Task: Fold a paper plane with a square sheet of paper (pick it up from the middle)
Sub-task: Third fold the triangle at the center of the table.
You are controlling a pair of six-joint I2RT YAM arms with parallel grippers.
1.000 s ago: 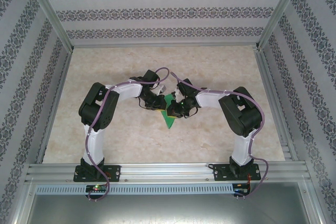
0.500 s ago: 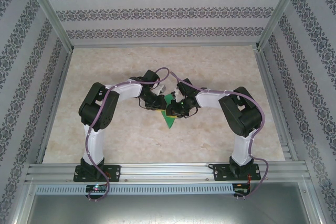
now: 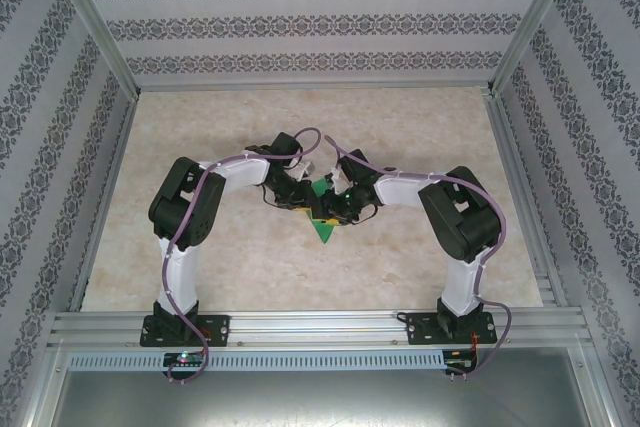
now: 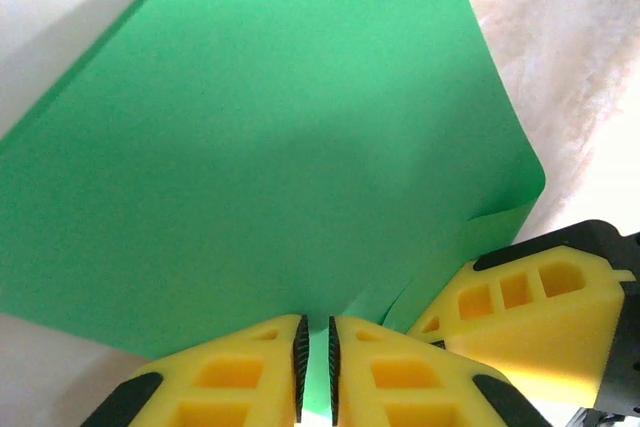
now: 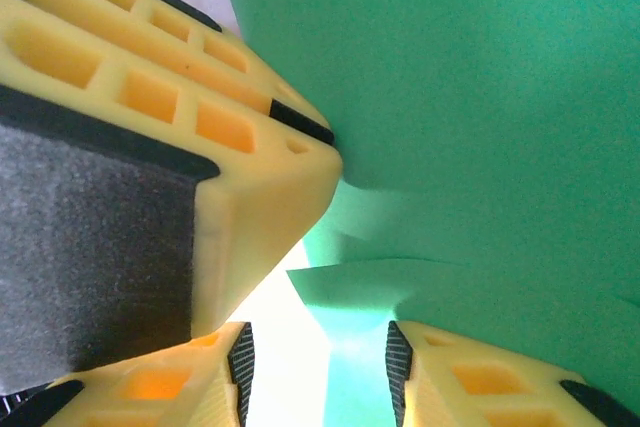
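Since a second ago the right gripper (image 3: 336,210) has spread its jaws, and the lower tip of the sheet of paper (image 3: 325,231) has swung a little to the right in the top view. The sheet is bright green, plain and thin. It is held off the marbled table (image 3: 200,247) at mid-table, between the two wrists, with a pointed corner hanging down toward the bases. In the left wrist view the paper (image 4: 270,147) spreads out as one broad, smooth face with a curled flap at its right edge. The left gripper (image 4: 316,332) is clenched on the near edge of the paper, which is pinched in the thin slit between the pads. In the right wrist view the paper (image 5: 480,97) shows a bent fold, and a strip of it runs down between the right gripper's (image 5: 315,357) parted, released fingers. Both arms reach inward with bent elbows, and the left gripper (image 3: 303,197) sits tip to tip with the right.
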